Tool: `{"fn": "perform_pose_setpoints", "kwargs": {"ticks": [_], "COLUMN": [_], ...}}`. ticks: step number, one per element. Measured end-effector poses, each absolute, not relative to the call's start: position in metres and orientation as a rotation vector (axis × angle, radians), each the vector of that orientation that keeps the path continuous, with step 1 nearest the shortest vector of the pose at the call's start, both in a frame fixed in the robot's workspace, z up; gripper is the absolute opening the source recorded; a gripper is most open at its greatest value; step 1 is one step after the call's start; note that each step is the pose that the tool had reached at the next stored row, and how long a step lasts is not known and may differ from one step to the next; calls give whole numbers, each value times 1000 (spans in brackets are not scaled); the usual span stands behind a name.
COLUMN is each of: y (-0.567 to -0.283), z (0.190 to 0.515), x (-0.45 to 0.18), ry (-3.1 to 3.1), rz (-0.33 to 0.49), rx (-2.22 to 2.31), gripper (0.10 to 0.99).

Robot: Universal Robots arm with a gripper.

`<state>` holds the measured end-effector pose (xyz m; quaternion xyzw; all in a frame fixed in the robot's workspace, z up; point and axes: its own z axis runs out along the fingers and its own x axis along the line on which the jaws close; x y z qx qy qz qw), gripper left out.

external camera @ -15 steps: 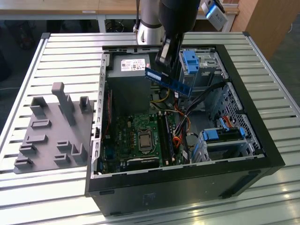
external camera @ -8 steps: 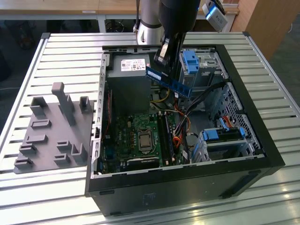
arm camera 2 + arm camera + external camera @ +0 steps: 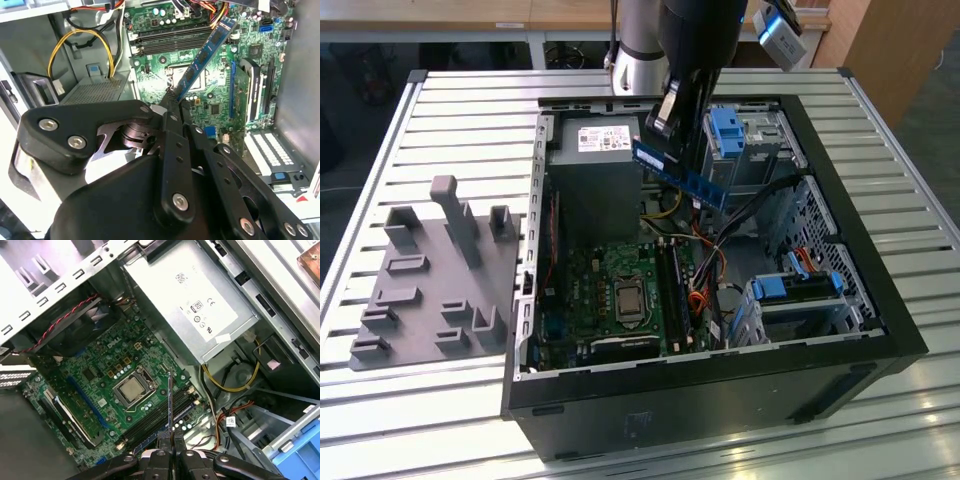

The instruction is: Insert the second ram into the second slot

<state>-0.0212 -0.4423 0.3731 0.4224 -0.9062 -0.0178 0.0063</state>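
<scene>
My hand (image 3: 173, 107) pinches the second ram (image 3: 206, 52) near its middle, stick jutting out mid-air | memory slots (image 3: 147, 422) on motherboard (image 3: 100, 365) well beyond its tip | judged: light, stiff, thin, fragile; grip the flat faces, spare chips and contacts.

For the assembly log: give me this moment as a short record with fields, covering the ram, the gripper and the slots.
held: second ram, blue stick, tilted
gripper: gripper shut on the ram near its middle
where: over the open computer case, above the motherboard
slots: memory slots beside the processor socket
status: ram not yet seated
</scene>
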Motion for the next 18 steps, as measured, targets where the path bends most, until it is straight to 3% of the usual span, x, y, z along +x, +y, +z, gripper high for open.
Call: {"fn": "perform_pose_setpoints", "kwargs": {"ticks": [18], "y": [-442], "z": [373], "x": [-21], "ry": [-2915], "rz": [-57], "rx": [1143], "gripper": [137]}}
